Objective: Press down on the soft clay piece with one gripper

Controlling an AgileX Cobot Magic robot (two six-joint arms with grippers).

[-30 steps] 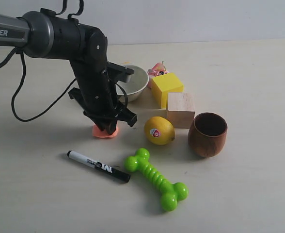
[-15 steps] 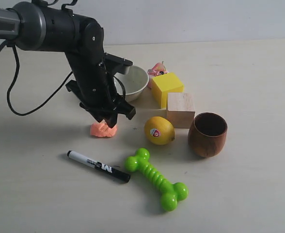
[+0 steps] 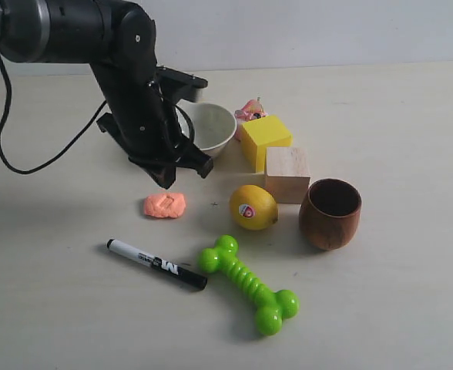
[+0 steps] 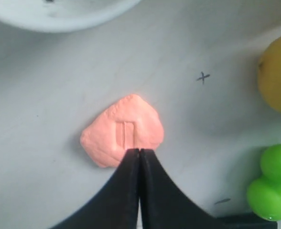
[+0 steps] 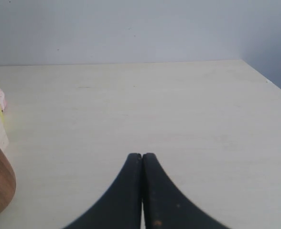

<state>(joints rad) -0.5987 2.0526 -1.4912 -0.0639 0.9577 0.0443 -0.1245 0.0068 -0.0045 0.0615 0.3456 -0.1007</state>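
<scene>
The soft clay piece (image 3: 165,205) lies flat on the table, salmon-orange, left of the lemon (image 3: 253,206). In the left wrist view the clay (image 4: 123,137) carries a rectangular dent with a ridge down its middle. My left gripper (image 3: 167,182) hangs shut a little above and behind the clay, apart from it; its tips (image 4: 139,150) are pressed together with nothing between them. My right gripper (image 5: 142,155) is shut and empty over bare table, out of the exterior view.
A white bowl (image 3: 208,129) stands behind the left arm. A yellow block (image 3: 265,140), a wooden cube (image 3: 287,174), a brown wooden cup (image 3: 330,213), a green bone toy (image 3: 248,283) and a black marker (image 3: 156,264) surround the clay. A pink crumpled thing (image 3: 249,110) sits at the back.
My left gripper has lifted up and back off the clay, which now lies fully in view, flattened and dented. The right gripper shows no movement.
</scene>
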